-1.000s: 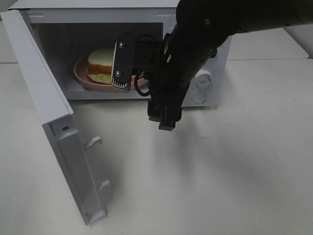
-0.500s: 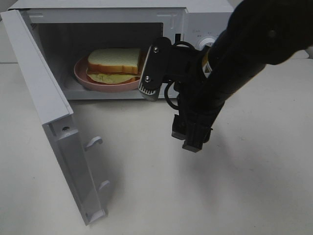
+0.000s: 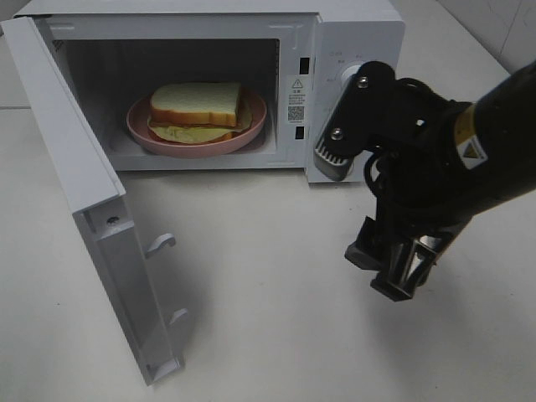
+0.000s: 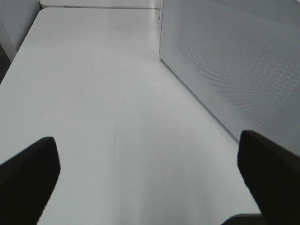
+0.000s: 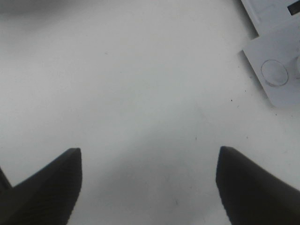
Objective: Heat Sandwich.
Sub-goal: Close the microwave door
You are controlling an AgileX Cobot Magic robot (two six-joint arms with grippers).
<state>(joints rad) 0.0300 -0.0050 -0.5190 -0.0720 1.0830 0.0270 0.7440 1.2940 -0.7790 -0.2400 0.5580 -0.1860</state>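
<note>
The sandwich (image 3: pixel 198 107), plain bread with a yellow-green layer, lies on a round pink plate (image 3: pixel 146 134) inside the white microwave (image 3: pixel 352 33). The microwave door (image 3: pixel 84 201) stands wide open to the left. My right gripper (image 3: pixel 395 268) is open and empty, pointing down at the table in front of the control panel (image 3: pixel 347 75), well clear of the cavity; its fingers (image 5: pixel 49 185) are spread over bare table. My left gripper (image 4: pixel 147 180) is open and empty over bare table beside the microwave door's perforated outer face (image 4: pixel 234 61); it is out of the exterior high view.
The white table (image 3: pixel 276 318) spreads in front of the microwave. The open door's latch hooks (image 3: pixel 159 244) stick out toward the middle. A corner of the microwave's control panel (image 5: pixel 274 70) shows in the right wrist view.
My right arm has pulled back out of the microwave opening, moving right and toward the front, empty. The sandwich and plate stay inside, now fully visible.
</note>
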